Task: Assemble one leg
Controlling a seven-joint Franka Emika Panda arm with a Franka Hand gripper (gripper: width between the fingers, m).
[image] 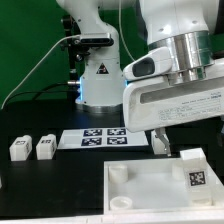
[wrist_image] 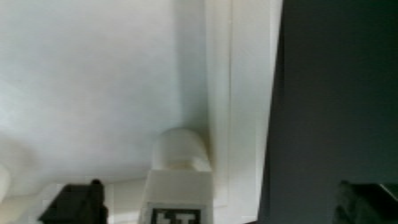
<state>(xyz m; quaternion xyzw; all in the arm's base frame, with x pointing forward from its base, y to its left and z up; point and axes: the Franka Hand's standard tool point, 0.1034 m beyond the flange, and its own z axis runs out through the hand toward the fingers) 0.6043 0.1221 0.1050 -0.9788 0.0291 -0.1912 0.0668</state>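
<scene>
a white robot arm [image: 175, 45] reaches down from the top of the exterior view, toward that view's right. its hand [image: 188, 146] hangs over the far edge of a large flat white square panel [image: 150, 195] with round corner sockets. the panel lies on a black worktop [image: 50, 185].

a small white plastic block-shaped leg [image: 190, 158] sits at that far edge of the panel, between the hand's two dark fingers [image: 160, 142]. a square black-and-white tag shows on the side of a white block standing on the panel, toward the panel's right.

in the wrist view the leg [wrist_image: 178, 175] rests on the pale panel [wrist_image: 89, 90], close to the panel's edge, with the dark worktop [wrist_image: 338, 100] beyond that edge. part of a tag shows on the leg. the hand [wrist_image: 222, 202] is released: its fingers [wrist_image: 71, 203] stand wide apart on either side of the leg, each with a clear gap, so nothing is grasped.

toward the exterior view's left, two more small white tagged blocks [image: 32, 148] stand side by side on the worktop, well apart from the panel. the marker board [image: 100, 137], a flat white strip of tags, lies between them and the hand.
</scene>
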